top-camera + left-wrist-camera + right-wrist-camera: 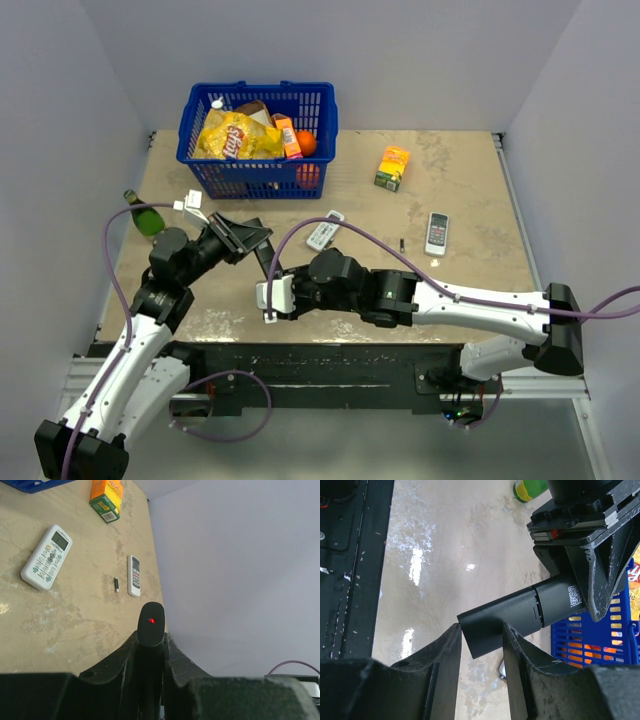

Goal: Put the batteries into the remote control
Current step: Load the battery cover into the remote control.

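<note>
Slim black bar-shaped remote control (264,266) shows just left of centre in the top view. It is held off the tan bench (460,190), with the left hand (250,242) at its upper end and the right hand (272,297) at its lower end. Right of centre, we see one tiny dark cylindrical battery (402,244) lying on the bench between a white remote with a small screen (324,233) and a white remote with grey buttons (436,232).

From the left wrist, we see that hand closed tight on the remote control, whose rounded tip carries a red dot at mid-frame.

From the right wrist, the remote control crosses the centre. The left hand clamps its upper-right part. Its lower-left end sits between the right hand's fingers (445,650); we cannot tell whether they press on it.
</note>
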`<state>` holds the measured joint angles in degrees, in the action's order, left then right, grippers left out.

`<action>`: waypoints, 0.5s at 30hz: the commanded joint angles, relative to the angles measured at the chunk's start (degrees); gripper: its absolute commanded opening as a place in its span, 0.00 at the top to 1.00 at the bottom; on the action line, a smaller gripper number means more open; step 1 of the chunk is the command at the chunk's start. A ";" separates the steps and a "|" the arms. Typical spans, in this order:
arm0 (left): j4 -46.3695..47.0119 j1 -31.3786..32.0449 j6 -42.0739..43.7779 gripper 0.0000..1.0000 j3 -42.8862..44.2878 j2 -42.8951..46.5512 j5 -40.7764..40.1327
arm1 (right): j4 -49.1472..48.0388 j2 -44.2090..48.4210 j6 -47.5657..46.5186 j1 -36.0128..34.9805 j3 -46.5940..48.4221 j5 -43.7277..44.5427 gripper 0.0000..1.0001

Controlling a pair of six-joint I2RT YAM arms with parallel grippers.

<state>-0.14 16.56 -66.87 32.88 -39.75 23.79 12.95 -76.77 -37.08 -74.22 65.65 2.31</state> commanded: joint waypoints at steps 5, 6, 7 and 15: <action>3.39 1.72 -3.18 1.00 1.74 1.16 6.09 | -2.31 -1.54 -0.80 1.88 3.43 0.60 0.63; 3.39 1.99 -3.26 1.00 1.75 1.08 6.18 | -2.32 -1.63 -0.80 2.14 3.61 0.42 0.64; 3.39 2.16 -3.18 1.00 1.75 1.07 6.35 | -2.23 -1.89 -0.97 2.32 3.87 0.16 0.64; 3.57 2.96 -4.40 1.00 1.83 2.04 6.44 | -1.61 -4.52 -1.59 3.64 5.81 -1.86 0.64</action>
<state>-0.40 16.84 -66.35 32.88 -39.75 22.04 15.88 -78.83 -37.52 -72.53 68.62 -0.23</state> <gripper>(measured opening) 0.237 0.370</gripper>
